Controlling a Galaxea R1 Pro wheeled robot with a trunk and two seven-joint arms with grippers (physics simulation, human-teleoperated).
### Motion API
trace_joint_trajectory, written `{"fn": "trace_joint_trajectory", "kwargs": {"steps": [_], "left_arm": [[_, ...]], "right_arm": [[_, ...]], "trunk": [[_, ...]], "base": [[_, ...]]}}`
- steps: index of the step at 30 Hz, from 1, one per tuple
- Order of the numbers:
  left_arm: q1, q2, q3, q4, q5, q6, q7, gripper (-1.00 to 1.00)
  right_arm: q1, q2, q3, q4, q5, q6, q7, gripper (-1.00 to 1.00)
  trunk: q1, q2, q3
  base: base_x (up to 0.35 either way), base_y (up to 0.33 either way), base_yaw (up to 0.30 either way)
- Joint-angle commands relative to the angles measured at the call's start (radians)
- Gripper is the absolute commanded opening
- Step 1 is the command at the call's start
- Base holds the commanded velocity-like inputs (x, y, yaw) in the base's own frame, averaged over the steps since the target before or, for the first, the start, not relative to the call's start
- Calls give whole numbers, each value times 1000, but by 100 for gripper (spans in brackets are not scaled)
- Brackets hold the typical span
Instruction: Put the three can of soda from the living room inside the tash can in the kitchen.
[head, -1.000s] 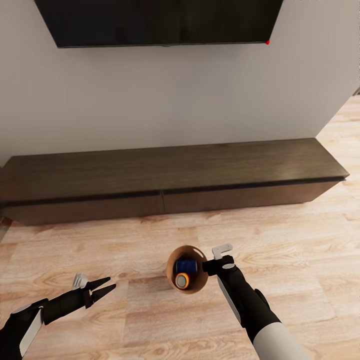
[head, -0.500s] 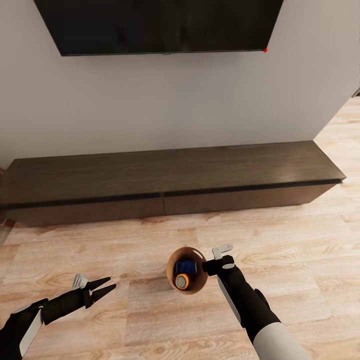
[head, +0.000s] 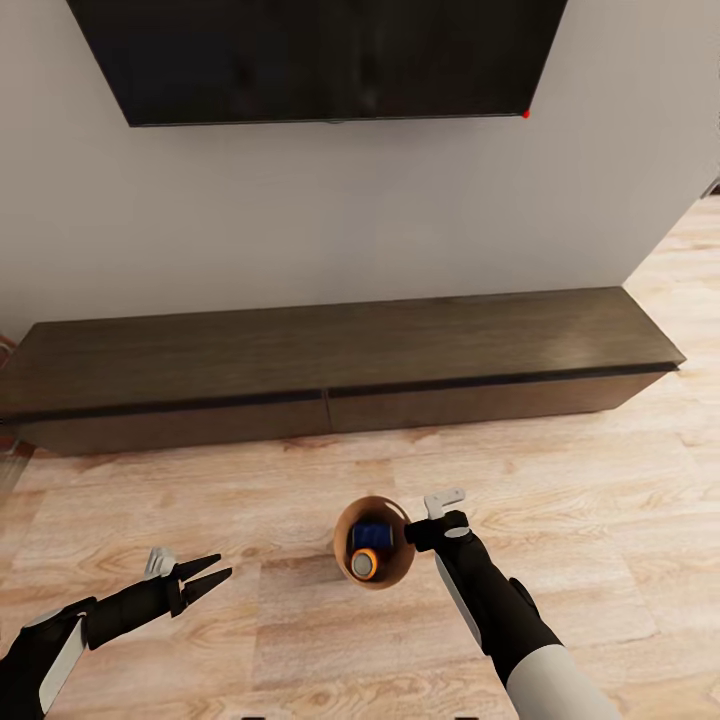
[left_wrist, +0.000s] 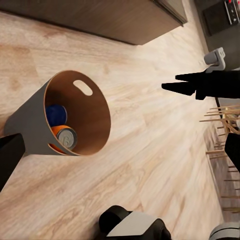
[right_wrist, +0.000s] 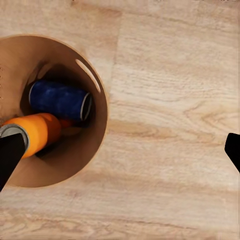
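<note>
Rising by a touch, the robot's head view has slid: the TV (head: 325, 60) and the long dark low cabinet (head: 340, 365) sit lower in it than a second ago, while both arms and the bin look unchanged against the body

Nearest, the left gripper (head: 208, 578) hangs low over the pale plank floor (head: 600, 500), its two dark fingers spread apart and holding nothing; the left wrist view shows the same tips (left_wrist: 180, 82) parted in the air. Beside it to the right, the right gripper (head: 420, 532) hangs open above the trash can's rim. From the right wrist camera one black finger (right_wrist: 10, 157) shows inside the rim and the other (right_wrist: 234, 150) is well outside, so the jaws do not pinch the wall.

Inside the brown bucket lie a dark blue soda can (right_wrist: 60, 100) and an orange soda can (right_wrist: 32, 132), touching each other at the bottom; an oval hand-hole (left_wrist: 82, 87) cuts the wall near the rim. Further off, the cabinet runs along the white wall beneath the television
</note>
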Motion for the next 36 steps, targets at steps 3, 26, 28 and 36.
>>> {"fn": "trace_joint_trajectory", "kwargs": {"steps": [3, 26, 28, 36], "left_arm": [[0, 0, 0, 0, 0, 0, 0, 100], [0, 0, 0, 0, 0, 0, 0, 100], [0, 0, 0, 0, 0, 0, 0, 100], [0, 0, 0, 0, 0, 0, 0, 100]], "right_arm": [[0, 0, 0, 0, 0, 0, 0, 100], [0, 0, 0, 0, 0, 0, 0, 100], [0, 0, 0, 0, 0, 0, 0, 100], [0, 0, 0, 0, 0, 0, 0, 100]], "trunk": [[-12, 21, 10], [-100, 182, 104], [-107, 196, 114], [-138, 252, 151]], "base": [[0, 0, 0], [0, 0, 0], [0, 0, 0], [0, 0, 0]]}}
